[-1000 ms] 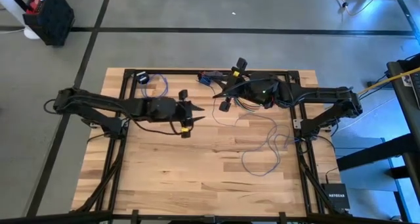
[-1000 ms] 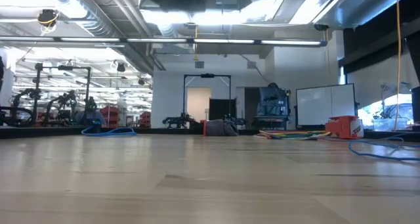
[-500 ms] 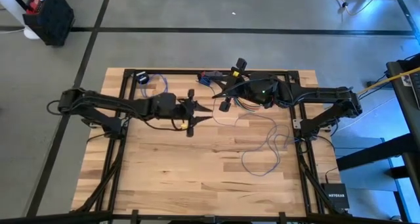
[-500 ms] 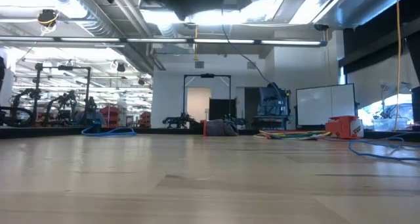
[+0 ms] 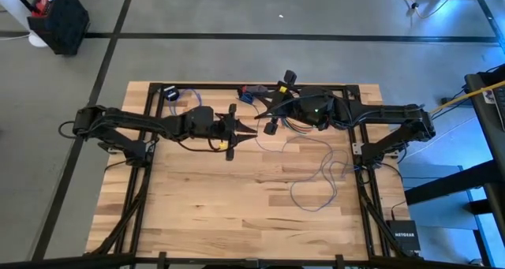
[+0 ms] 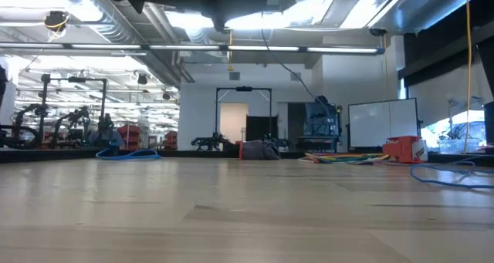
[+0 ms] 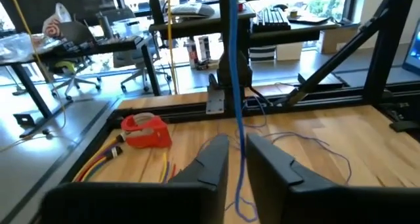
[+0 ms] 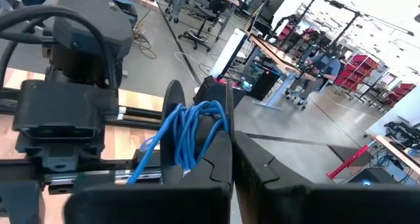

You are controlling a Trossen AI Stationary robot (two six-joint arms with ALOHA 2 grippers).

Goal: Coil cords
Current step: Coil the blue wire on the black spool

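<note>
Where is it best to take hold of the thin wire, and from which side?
Probably the taut stretch of the wire hanging straight between the left gripper fingers: approach level, one finger each side. The squiggly loops on the table lie flat, harder to pinch.

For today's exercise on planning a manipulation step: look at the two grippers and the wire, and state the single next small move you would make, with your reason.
Probably finish closing the left gripper on the wire. In the left wrist view the strand hangs between its nearly closed fingers. The right gripper already pinches the rim of the spool the wire is wound on, so another loop likely needs a firm hold first.
</note>
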